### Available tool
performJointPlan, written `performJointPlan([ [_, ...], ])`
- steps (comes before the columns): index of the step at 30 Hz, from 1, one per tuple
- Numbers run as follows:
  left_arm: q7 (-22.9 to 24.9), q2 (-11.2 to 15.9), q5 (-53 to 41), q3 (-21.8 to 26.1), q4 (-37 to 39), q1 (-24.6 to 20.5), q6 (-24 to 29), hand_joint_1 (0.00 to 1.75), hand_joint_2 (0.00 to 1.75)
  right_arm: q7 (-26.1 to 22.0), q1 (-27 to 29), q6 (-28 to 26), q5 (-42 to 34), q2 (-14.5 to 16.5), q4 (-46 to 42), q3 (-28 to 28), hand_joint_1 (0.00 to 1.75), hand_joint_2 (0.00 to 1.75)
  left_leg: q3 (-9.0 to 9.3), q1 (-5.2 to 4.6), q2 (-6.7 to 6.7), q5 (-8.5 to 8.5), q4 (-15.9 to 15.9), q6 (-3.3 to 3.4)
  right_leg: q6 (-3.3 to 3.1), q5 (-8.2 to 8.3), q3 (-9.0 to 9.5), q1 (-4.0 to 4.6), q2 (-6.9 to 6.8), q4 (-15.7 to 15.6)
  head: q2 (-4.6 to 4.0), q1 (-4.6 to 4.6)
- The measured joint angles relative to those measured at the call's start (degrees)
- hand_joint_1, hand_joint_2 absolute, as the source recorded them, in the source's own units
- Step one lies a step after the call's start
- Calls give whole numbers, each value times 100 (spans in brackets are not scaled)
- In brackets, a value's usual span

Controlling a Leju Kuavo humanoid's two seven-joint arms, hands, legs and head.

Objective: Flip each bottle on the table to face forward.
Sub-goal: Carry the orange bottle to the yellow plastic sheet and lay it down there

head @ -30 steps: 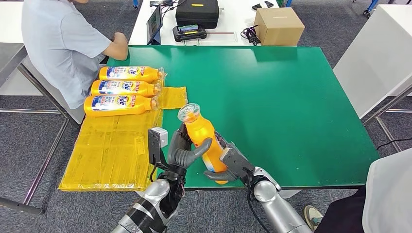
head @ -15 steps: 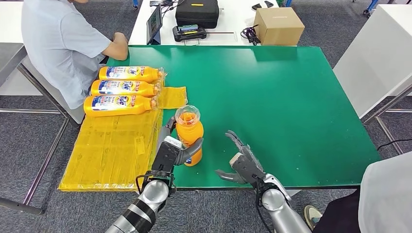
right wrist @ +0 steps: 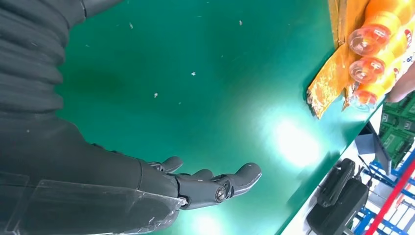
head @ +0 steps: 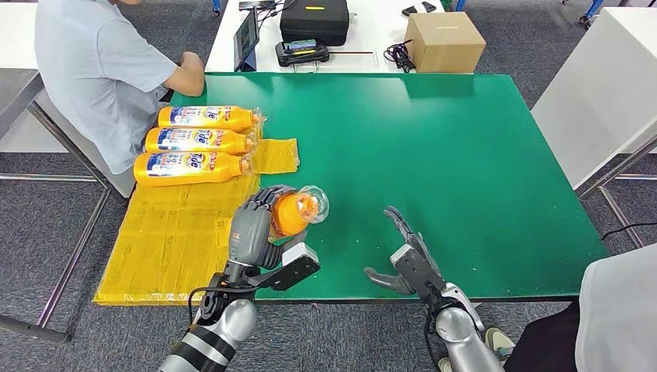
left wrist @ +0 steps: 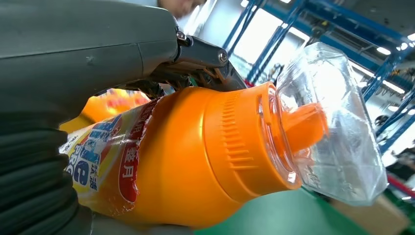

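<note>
Bottle point(head: 288, 214) in the left hand point(head: 254, 229), that is the whole of the matter here: the fingers are wrapped round its orange body, and it is carried above the bench point(head: 465, 155) with its clear cap point(head: 313, 203) pointing away from the yellow sheet point(head: 174, 240), toward the middle of the green top. Its long axis is steeply tilted, cap end up, running across the robot's front. The left wrist view shows part of the label point(left wrist: 105, 156) turned toward the palm side, though the hand covers too much of it to say which face is uppermost.

The right hand point(head: 407, 256) hangs over the bench on the far side of the bottle from the sheet, holding nothing, fingers spread wide. It is well apart from the bottle, so the left hand is the one doing the work.

Three bottles point(head: 197, 142) lie side by side at the far end of the yellow sheet, labels up, caps toward the green. A person point(head: 101, 70) sits just beyond them.

The move ahead probably turns on one thing: the held bottle sits nearer the robot than that row, just off the sheet's edge, and its axis is still tilted up, not level like theirs.
</note>
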Motion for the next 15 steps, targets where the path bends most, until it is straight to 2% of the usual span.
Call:
performJointPlan([
  [5,299,102,-702,66,-2,8,-11,175,175,-26,15,45,3,-4,-5,-79,0,175,0,0,0,0,0,0,0,0,0,0,0,0,0,0],
  [8,668,152,-1352,65,48,-40,-184,175,175,-49,10,84,8,-5,-3,-108,0,175,0,0,0,0,0,0,0,0,0,0,0,0,0,0],
  [15,1390,316,-2341,46,687,-459,-644,175,175,-95,-60,191,-1,-6,5,-134,0,175,0,0,0,2,0,0,0,1,0,0,0,0,0,1],
])
